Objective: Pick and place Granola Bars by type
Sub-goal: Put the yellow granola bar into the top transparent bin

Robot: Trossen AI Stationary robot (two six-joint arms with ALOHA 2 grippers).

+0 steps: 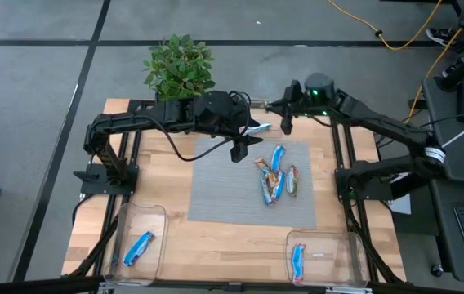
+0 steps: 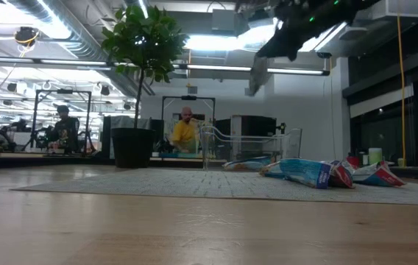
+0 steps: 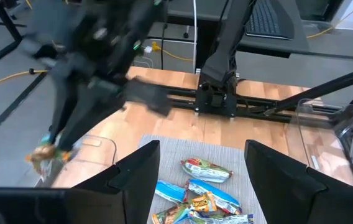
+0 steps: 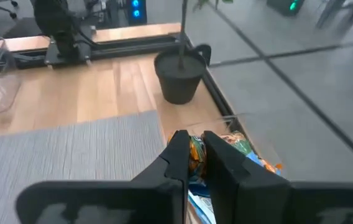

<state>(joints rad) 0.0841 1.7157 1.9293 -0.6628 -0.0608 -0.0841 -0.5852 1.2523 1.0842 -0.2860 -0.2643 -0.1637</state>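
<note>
Right gripper [image 4: 194, 155] is pinched on a granola bar [image 4: 196, 154] above the far bin [image 4: 251, 134]; left gripper [image 3: 201, 165], wide open (empty), hovers nearer the pile [image 1: 274, 178].

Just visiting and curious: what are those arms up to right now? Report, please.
Left gripper open, hovering over mat. Right gripper shut on orange bar, above back bin. Pile of bars on mat. Nothing in the way.
</note>
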